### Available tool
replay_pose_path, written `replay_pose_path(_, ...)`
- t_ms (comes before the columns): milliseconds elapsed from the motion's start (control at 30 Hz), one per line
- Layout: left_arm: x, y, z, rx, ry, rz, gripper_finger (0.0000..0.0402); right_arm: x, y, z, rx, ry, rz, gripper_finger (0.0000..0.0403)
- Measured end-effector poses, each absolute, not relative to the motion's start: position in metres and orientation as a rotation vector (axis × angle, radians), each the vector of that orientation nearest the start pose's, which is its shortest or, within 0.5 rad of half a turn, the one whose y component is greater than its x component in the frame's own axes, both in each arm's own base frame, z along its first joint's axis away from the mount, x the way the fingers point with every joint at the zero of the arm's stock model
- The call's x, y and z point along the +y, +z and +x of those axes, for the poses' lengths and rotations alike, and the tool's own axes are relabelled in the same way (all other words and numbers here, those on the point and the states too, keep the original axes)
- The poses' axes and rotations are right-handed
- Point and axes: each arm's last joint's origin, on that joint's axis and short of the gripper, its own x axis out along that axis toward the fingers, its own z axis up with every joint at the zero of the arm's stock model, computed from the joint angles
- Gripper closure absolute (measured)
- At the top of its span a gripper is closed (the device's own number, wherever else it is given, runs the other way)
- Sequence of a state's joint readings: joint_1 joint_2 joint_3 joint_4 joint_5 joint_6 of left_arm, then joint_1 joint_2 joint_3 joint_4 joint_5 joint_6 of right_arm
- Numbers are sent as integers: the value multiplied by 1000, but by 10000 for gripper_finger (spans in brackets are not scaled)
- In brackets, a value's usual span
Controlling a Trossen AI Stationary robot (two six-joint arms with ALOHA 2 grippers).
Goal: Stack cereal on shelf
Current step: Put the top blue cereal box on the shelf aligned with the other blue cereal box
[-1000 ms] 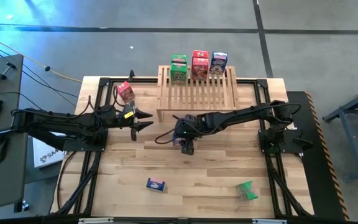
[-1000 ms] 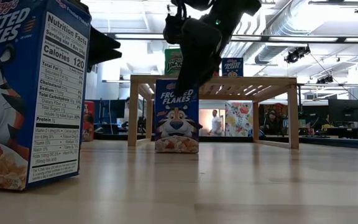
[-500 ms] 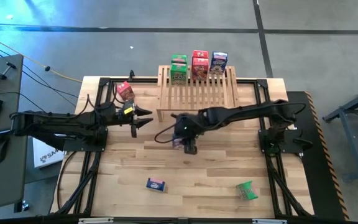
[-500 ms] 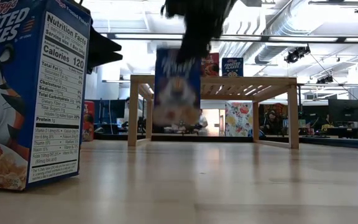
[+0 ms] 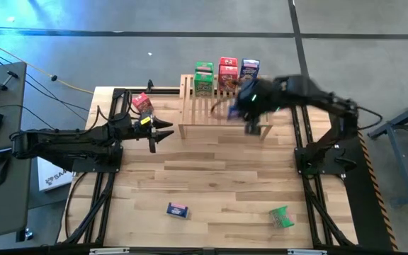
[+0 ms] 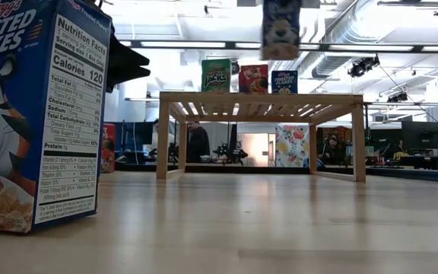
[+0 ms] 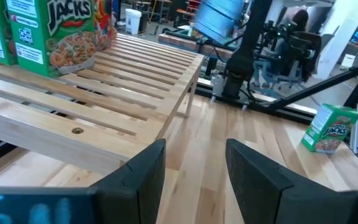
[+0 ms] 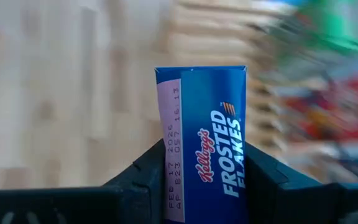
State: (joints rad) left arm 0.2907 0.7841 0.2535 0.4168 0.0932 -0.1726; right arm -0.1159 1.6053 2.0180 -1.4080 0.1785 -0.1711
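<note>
My right gripper (image 5: 249, 117) is shut on a blue Frosted Flakes box (image 8: 207, 143) and hangs above the right part of the light-wood shelf (image 5: 225, 108). In the low view the box (image 6: 281, 27) is well above the shelf top (image 6: 261, 99). Two green (image 5: 204, 78) boxes, two red (image 5: 227, 72) boxes and a blue box (image 5: 250, 69) stand on their bases along the shelf's far edge. My left gripper (image 5: 167, 132) is open and empty by the shelf's left front corner; its wrist view (image 7: 194, 168) looks across the slats. My right gripper pinches the box between its two fingers (image 8: 138, 180), on two opposite faces just under the top flap (image 8: 173, 155). The fingers come from above, pointing down. The box hangs upright below them, clear of the table and of the shelf.
A red box (image 5: 142, 104) stands on the table left of the shelf. A blue box (image 5: 178, 210) and a green box (image 5: 282, 217) are near the front edge. A Frosted Flakes box (image 6: 36, 114) fills the low view's left.
My right gripper has lifted the blue box off the table in front of the shelf and carried it up and toward the far right, over the shelf. The box has stayed upright in the hold.
</note>
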Motion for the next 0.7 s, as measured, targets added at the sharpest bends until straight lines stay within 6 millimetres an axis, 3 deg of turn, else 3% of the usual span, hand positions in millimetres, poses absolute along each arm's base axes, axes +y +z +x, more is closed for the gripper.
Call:
replay_pose_path(200,47,207,164,94,208,-194,244,-114,446,242,1091,-409,-149,274)
replay_pose_path(333,47,207,164,92,208,-194,244,-150,440,234,1075,-399,-115,274)
replay_pose_path(533,47,207,164,91,208,-193,244,-176,419,233,1081,-374,-90,274)
replay_pose_path(700,47,207,164,88,212,-192,244,-185,399,238,1089,-339,-83,274)
